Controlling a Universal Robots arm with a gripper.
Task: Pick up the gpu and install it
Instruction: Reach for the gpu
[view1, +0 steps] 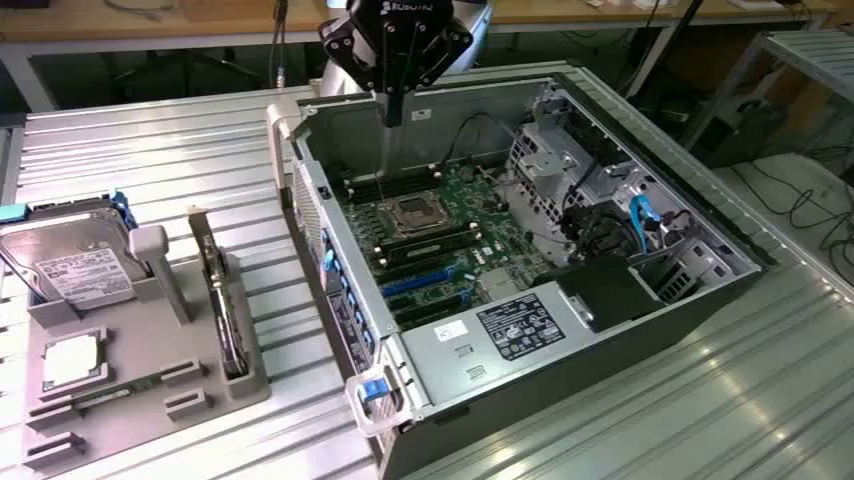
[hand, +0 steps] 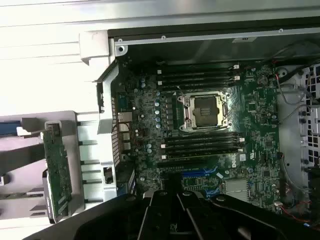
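I see the gripper (view1: 391, 115) hanging with fingers pressed together over the far edge of the open computer case (view1: 561, 400), above the motherboard (view1: 447, 240); it holds nothing. The gpu (view1: 220, 300) stands on edge in the grey holder (view1: 140, 335) at the exterior view's left, beside the hard drive (view1: 74, 265); it sits well apart from the gripper.

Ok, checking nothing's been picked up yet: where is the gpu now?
On the exterior view's left, the gpu stands on edge in the gray holder, between the hard drive and the open computer case.
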